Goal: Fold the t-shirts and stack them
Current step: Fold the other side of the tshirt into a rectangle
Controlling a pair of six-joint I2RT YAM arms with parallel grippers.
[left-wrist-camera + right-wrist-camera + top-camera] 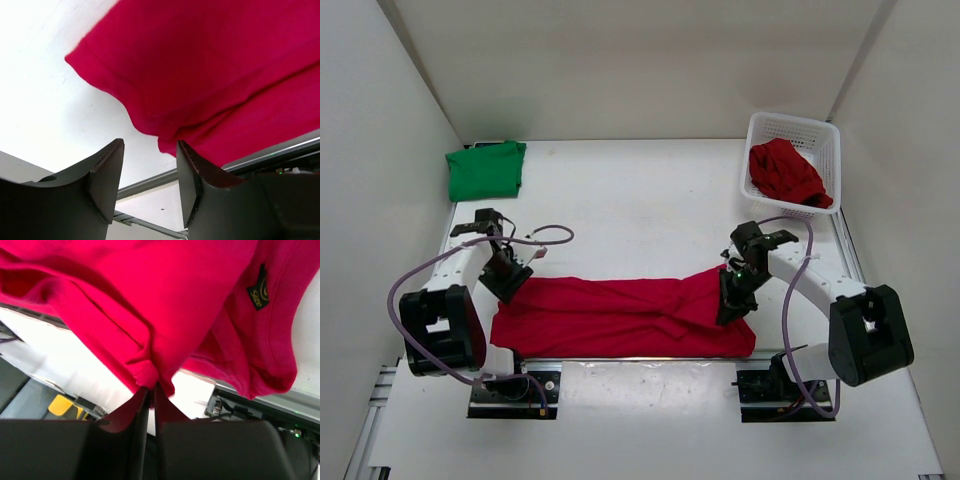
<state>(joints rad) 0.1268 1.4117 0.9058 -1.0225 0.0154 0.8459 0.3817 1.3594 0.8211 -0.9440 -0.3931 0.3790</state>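
Observation:
A red t-shirt [620, 315] lies stretched in a long band across the near table edge. My left gripper [510, 285] is at its left end, open, with nothing between its jaws; in the left wrist view the shirt's corner [210, 75] lies just beyond the left gripper [150, 145]. My right gripper [732, 305] is at the shirt's right end. In the right wrist view this gripper [151, 388] has its jaws almost together, pinching a fold of the red shirt [150, 300]. A folded green t-shirt [485, 170] lies at the far left. Another red t-shirt [785, 172] is crumpled in the basket.
The white mesh basket [790, 122] stands at the far right corner. A metal rail [150, 182] runs along the near table edge under the shirt. White walls close in the table on three sides. A dark label [258, 290] shows on the held shirt.

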